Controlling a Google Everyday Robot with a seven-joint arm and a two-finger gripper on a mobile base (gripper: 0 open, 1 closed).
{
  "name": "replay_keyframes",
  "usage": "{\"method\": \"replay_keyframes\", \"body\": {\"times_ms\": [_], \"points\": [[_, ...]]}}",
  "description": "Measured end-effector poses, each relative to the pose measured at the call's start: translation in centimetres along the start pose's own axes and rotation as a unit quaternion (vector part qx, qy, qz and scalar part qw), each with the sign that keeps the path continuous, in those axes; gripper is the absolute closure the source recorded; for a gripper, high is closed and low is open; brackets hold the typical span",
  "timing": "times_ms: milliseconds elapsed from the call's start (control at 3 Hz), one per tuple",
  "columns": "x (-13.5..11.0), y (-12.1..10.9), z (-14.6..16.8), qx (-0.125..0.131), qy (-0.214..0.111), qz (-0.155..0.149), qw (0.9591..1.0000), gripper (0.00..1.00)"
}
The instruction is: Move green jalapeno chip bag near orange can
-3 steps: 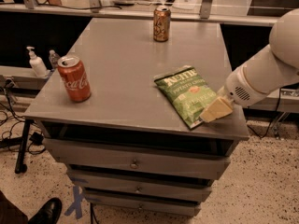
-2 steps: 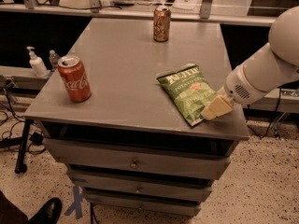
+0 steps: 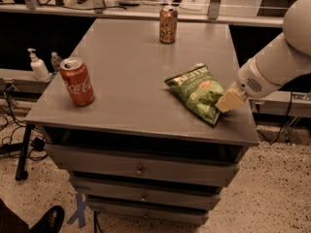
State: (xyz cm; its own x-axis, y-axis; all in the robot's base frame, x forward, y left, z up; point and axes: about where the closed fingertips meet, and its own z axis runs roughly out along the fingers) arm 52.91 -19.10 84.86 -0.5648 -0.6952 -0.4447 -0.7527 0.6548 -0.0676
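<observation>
A grey drawer cabinet (image 3: 121,57) stood on speckled floor. At its near right edge, the gripper (image 3: 224,102) was clamped on the green jalapeno chip bag (image 3: 194,89), which lay just left of it. A red can (image 3: 77,81) stood far to its left. The orange can (image 3: 168,24) stood well beyond it.

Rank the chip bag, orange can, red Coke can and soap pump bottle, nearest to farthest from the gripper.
1. green jalapeno chip bag, front right, the gripper at its right edge.
2. orange can, far edge, and red Coke can, front left: too close to call.
3. soap pump bottle, far left, in the background.
</observation>
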Motion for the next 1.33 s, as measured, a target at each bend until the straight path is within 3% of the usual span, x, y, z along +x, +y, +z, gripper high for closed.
{"method": "replay_keyframes", "body": {"times_ms": [333,667,1000,1333], "points": [[-1.7,-2.1,-2.2,0.026,-0.012,-0.006,0.9996,1.00],[-4.4,-5.5,-7.0,0.083,-0.030,-0.017,0.9960,1.00],[-4.4,-5.7,-6.8,0.082,-0.030,-0.015,0.9960,1.00],[-4.5,-8.4,-6.0,0.093,-0.030,-0.004,0.9952,1.00]]}}
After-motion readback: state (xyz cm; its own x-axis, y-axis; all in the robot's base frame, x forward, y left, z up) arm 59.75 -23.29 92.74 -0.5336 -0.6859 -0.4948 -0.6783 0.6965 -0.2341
